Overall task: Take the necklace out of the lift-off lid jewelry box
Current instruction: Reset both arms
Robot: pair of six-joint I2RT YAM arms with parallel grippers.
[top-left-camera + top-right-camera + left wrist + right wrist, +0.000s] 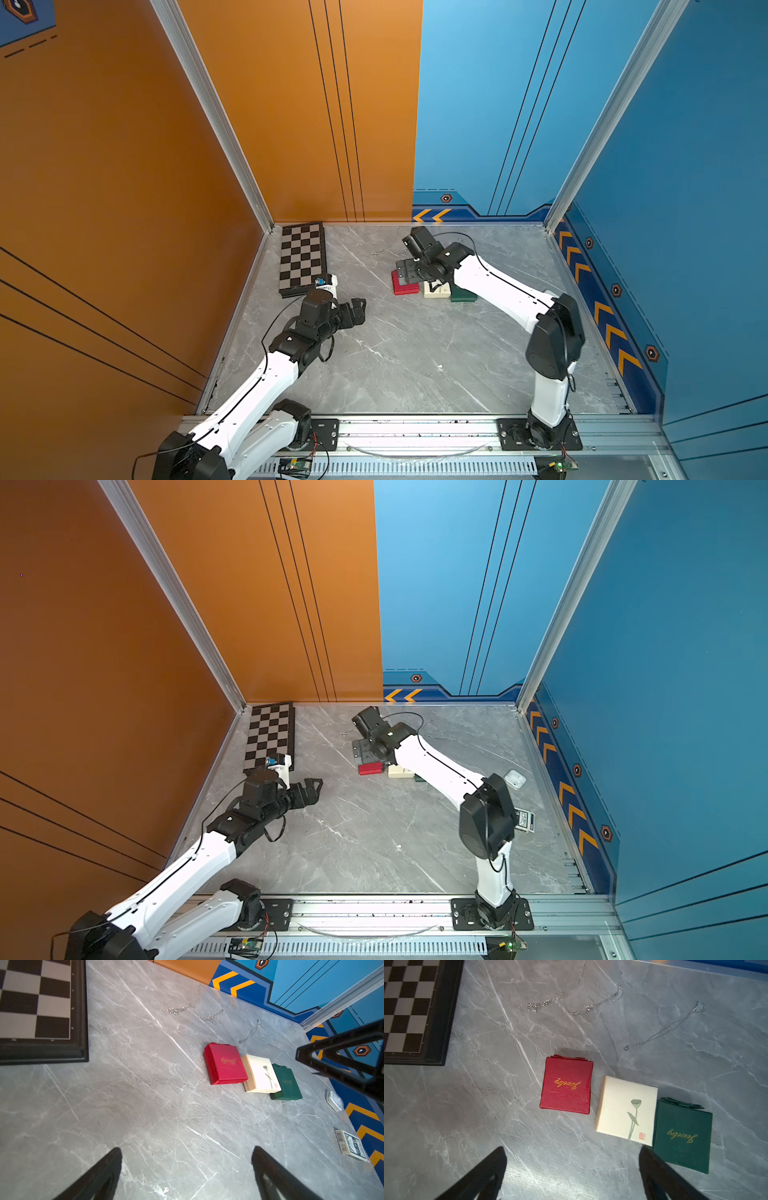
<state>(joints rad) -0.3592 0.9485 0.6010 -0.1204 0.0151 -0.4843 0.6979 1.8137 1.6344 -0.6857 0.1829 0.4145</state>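
three small boxes sit shut in a row on the table (483, 1109): a red box (566, 1084), a cream box (627, 1109) with a lotus print, and a green box (683, 1134). the red and green ones carry a bow-like tab on one edge and look hinged, so the cream box is most likely the lift-off one. it lies flat with its lid on and facing up, just beside the red box and touching the green box. it is close to square, so no long axis stands out; the printed flower head points toward the necklaces. those lie loose beyond the boxes, toward the back wall: a beaded necklace (546, 1002), a second necklace (596, 1004) and a thin necklace (664, 1028) drawn out in a near-straight slanting line. with the lid on, it cannot be told whether a necklace is inside or whether one of the loose ones is the task's own. the left gripper (187, 1149) hangs over bare table near the chessboard (411, 1007), well apart from the boxes, fingers spread wide and empty. the right gripper (572, 1149) hovers above the row, fingers spread too, holding nothing. the necklace seems to be out already and the lid back on. the next move is to draw both arms back, leaving the boxes shut.
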